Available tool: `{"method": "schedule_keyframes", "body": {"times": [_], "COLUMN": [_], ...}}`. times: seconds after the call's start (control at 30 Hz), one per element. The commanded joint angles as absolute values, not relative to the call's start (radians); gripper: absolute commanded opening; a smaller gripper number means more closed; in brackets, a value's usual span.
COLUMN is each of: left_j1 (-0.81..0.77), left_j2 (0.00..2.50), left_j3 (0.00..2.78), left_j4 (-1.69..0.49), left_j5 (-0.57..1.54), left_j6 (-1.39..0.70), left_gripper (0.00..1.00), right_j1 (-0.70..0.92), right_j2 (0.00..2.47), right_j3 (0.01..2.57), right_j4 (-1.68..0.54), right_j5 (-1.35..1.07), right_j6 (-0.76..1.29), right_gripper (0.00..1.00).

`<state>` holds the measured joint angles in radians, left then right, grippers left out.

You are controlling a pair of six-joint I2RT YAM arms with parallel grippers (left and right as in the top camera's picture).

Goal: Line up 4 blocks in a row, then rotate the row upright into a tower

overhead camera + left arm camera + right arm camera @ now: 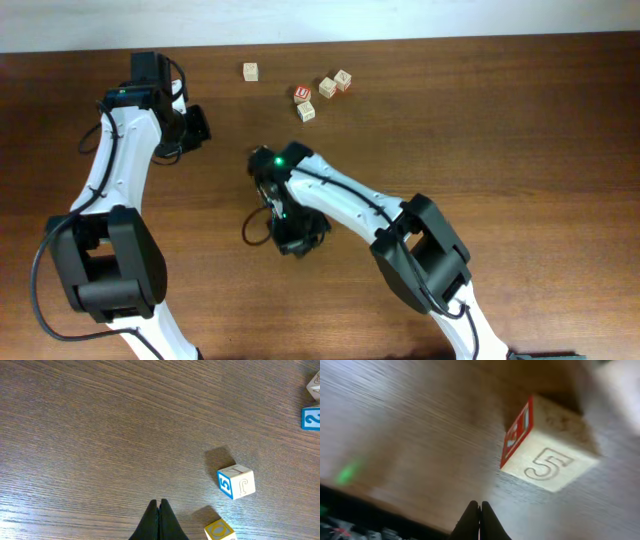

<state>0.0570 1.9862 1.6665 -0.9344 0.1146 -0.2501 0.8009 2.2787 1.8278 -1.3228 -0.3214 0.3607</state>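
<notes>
Several small wooden blocks lie at the far middle of the table: a red-faced block [303,93], pale ones [306,112] [327,87] [343,80], and a lone pale block [250,71] to their left. My left gripper [200,125] [160,503] is shut and empty, raised well over bare wood. Right of it the left wrist view shows a blue-faced block [236,482] and a yellow-marked block [218,531]. My right gripper [297,240] [480,505] is shut and empty. In the blurred right wrist view, a red-faced block with a carved 5 [547,445] lies just ahead of it, apart from the tips.
Two more blocks show at the right edge of the left wrist view, one blue-faced [311,417] and one pale [315,385]. The right arm's elbow [285,160] reaches across the middle of the brown wooden table [520,130].
</notes>
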Motion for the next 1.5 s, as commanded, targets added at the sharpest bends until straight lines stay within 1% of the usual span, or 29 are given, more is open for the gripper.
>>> {"method": "schedule_keyframes", "body": {"times": [0.0, 0.1, 0.23, 0.3, 0.6, 0.77, 1.07, 1.2, 1.27, 1.33, 1.37, 1.47], "left_j1": [0.055, 0.055, 0.055, 0.055, 0.032, 0.032, 0.032, 0.032, 0.032, 0.032, 0.032, 0.032], "left_j2": [1.982, 1.982, 1.982, 1.982, 1.982, 1.982, 1.982, 1.982, 1.982, 1.982, 1.982, 1.982], "left_j3": [1.666, 1.666, 1.666, 1.666, 1.666, 1.666, 1.666, 1.666, 1.666, 1.666, 1.666, 1.666], "left_j4": [-0.933, -0.933, -0.932, -0.932, -0.925, -0.925, -0.925, -0.924, -0.924, -0.925, -0.925, -0.925], "left_j5": [0.107, 0.107, 0.107, 0.107, 0.108, 0.108, 0.108, 0.108, 0.108, 0.108, 0.108, 0.108], "left_j6": [-0.231, -0.231, -0.231, -0.231, -0.231, -0.231, -0.231, -0.231, -0.231, -0.231, -0.231, -0.231], "left_gripper": [0.00, 0.00, 0.00, 0.00, 0.00, 0.00, 0.00, 0.00, 0.00, 0.00, 0.00, 0.00], "right_j1": [0.783, 0.725, 0.625, 0.600, 0.588, 0.593, 0.629, 0.645, 0.656, 0.657, 0.656, 0.640], "right_j2": [2.271, 2.271, 2.271, 2.271, 2.271, 2.271, 2.271, 2.271, 2.271, 2.271, 2.270, 2.233], "right_j3": [1.739, 1.739, 1.739, 1.739, 1.739, 1.739, 1.739, 1.740, 1.745, 1.753, 1.765, 1.866], "right_j4": [-1.274, -1.230, -1.162, -1.127, -0.974, -0.992, -0.994, -0.974, -0.972, -0.976, -0.994, -1.137], "right_j5": [-0.329, -0.295, -0.323, -0.323, -0.372, -0.416, -0.424, -0.472, -0.472, -0.476, -0.472, -0.391], "right_j6": [0.375, 0.431, 0.436, 0.447, 0.425, 0.396, 0.396, 0.347, 0.335, 0.324, 0.320, 0.318], "right_gripper": [0.04, 0.04, 0.05, 0.05, 0.05, 0.05, 0.06, 0.06, 0.09, 0.10, 0.05, 0.05]}}
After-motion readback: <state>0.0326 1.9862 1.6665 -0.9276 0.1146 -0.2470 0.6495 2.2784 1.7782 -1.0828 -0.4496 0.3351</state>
